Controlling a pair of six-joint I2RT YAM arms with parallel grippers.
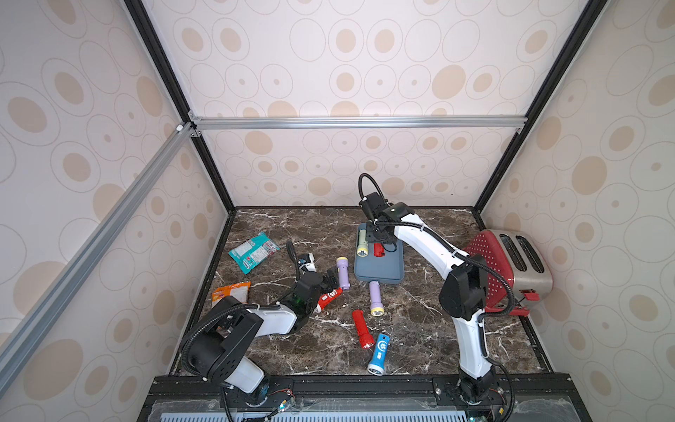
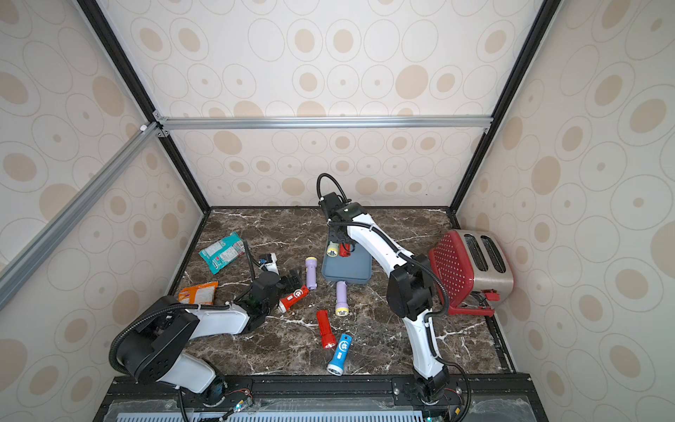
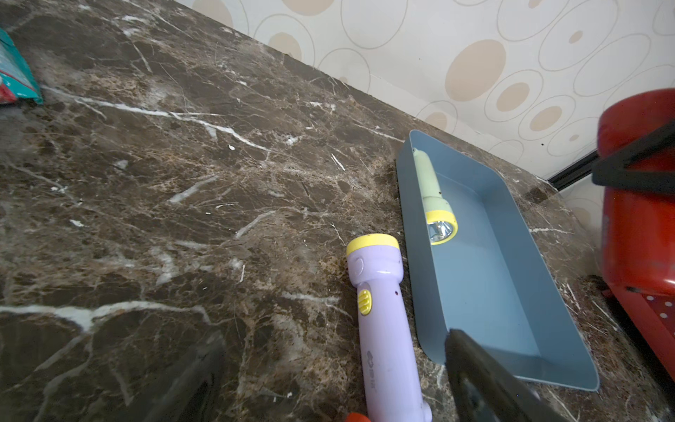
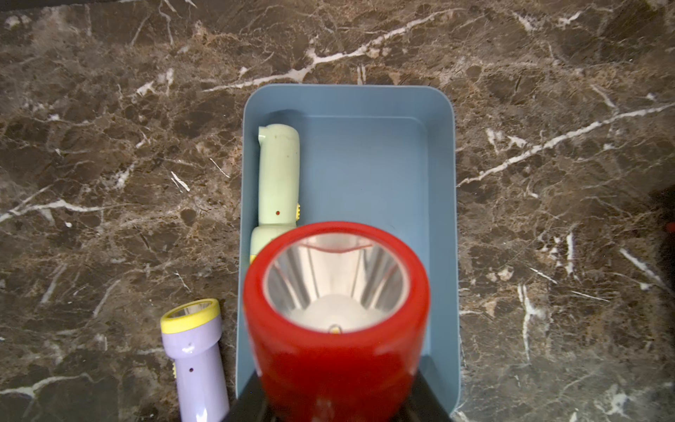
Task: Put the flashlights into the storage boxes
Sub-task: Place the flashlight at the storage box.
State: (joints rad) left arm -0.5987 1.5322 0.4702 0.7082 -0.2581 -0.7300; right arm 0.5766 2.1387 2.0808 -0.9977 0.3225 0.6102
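Right gripper (image 1: 379, 242) is clamped on a red flashlight (image 4: 336, 347), which is held lens-up over the blue-grey tray (image 4: 365, 106) (pale green flashlight (image 4: 277, 175) already lying inside). Left gripper (image 1: 330, 279) is spread wide beside a lilac flashlight (image 1: 342, 273) on the table (image 1: 420, 329).

One flashlight (image 1: 362, 242) lies along the tray's (image 1: 380, 271) left wall.

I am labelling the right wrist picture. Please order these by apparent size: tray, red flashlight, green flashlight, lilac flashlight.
1. tray
2. red flashlight, enlarged by nearness to the camera
3. green flashlight and lilac flashlight: alike, both only partly seen
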